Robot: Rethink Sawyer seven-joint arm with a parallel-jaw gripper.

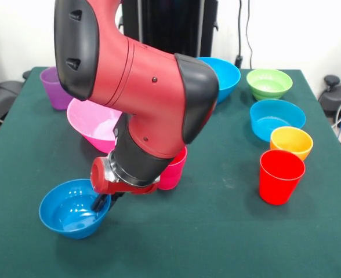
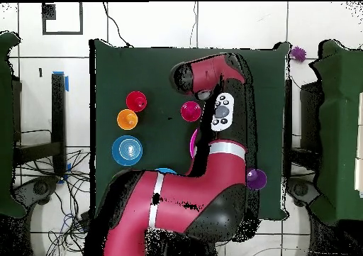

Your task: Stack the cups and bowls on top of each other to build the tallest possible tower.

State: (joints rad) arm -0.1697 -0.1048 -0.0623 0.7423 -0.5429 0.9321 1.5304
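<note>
Looming over most of the table, the red arm (image 1: pixel 141 87) had its gripper (image 1: pixel 104 200) dipped at the right rim of the small dark blue bowl (image 1: pixel 72 211), so the bowl lay right under and just to the left. Couldn't tell if the closed jaws were pinching the rim. The huge pink bowl (image 1: pixel 89 121) sat just behind, magenta-pink cup (image 1: pixel 176 171) beside the wrist.

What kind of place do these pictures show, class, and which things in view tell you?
Probably a robotics lab: a red arm works over a green-covered table, loose cables lie on a tiled floor, and plastic bowls stand as test props.
</note>
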